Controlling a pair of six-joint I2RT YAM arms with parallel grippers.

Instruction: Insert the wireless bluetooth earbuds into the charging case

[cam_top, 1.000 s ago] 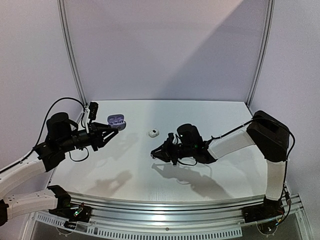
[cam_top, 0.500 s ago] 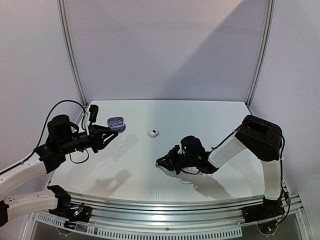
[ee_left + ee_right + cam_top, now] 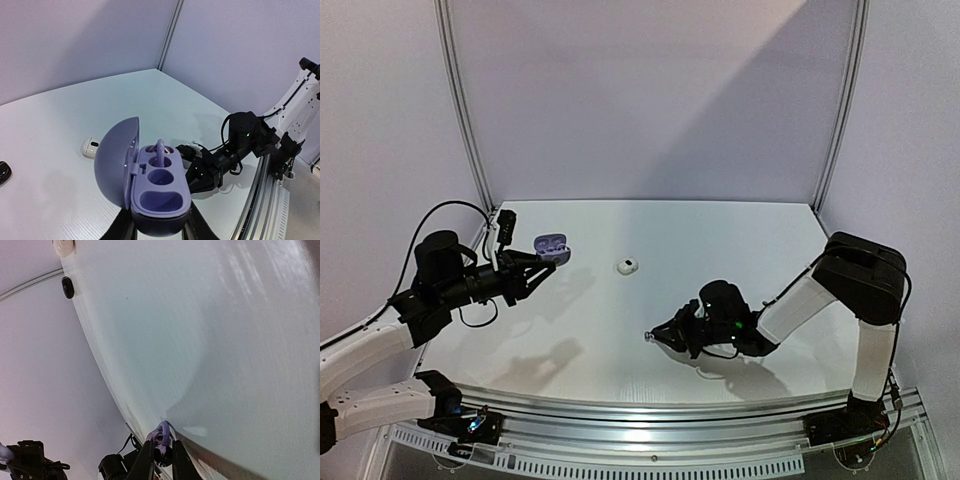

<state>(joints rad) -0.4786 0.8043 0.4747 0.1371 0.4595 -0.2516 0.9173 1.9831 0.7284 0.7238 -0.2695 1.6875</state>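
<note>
From above, the left gripper (image 3: pixel 548 260) is clamped on the open lilac charging case (image 3: pixel 552 244), held off the table (image 3: pixel 720 240). The right gripper (image 3: pixel 655 338), low near the table, pinches a tiny lilac earbud (image 3: pixel 647 337) at its tips. A small white piece (image 3: pixel 626 266) lies beyond them.

On the left wrist, a seated earbud (image 3: pixel 159 149) stands in the well farthest from the fingers.

On the right wrist, both fingers (image 3: pixel 145 460) are closed on the lilac earbud.

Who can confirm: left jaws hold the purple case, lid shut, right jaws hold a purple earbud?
Wrong on the lid: it is open, per left wrist view. Left gripper jaws hold the purple case, right gripper jaws a purple earbud.
</note>
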